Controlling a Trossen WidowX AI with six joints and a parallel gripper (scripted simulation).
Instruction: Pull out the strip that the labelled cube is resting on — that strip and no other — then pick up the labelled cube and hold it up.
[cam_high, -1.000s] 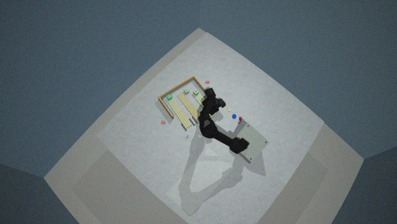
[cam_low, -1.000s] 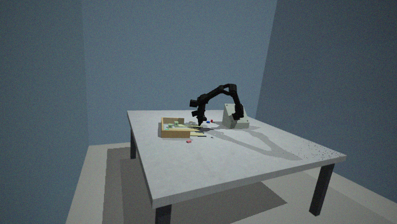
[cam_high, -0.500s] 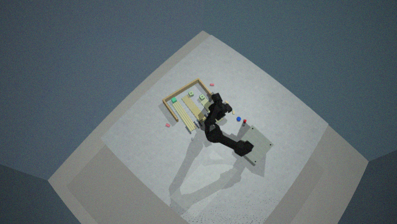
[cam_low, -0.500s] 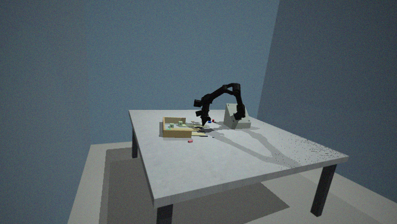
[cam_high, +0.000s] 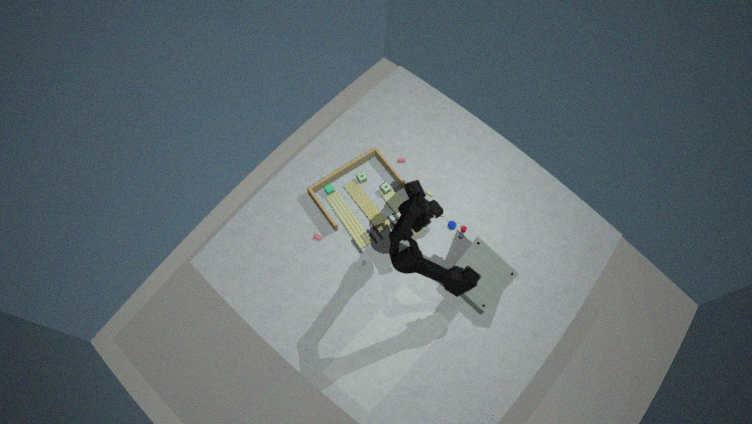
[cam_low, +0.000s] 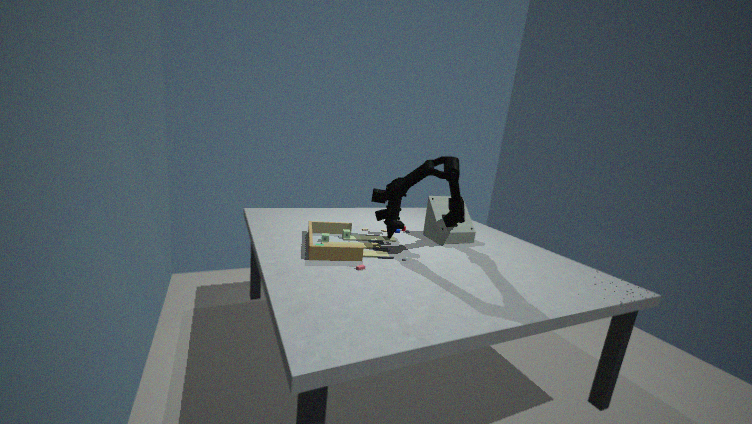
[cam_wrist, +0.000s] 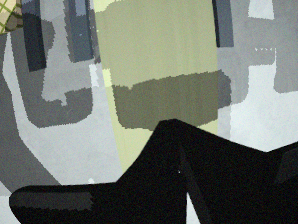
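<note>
Three strips lie by the frame; the labelled cube (cam_high: 386, 187) sits on the pale strip (cam_wrist: 162, 43). The gripper (cam_high: 380, 231), fingers pinched shut on nothing, should drag straight, slowly, pressing only that strip

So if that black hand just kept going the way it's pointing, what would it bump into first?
Most likely the pale yellow-green strip. The hand is shut, empty, and points down at it, seemingly just above it. How much gap remains is hard to judge.
</note>
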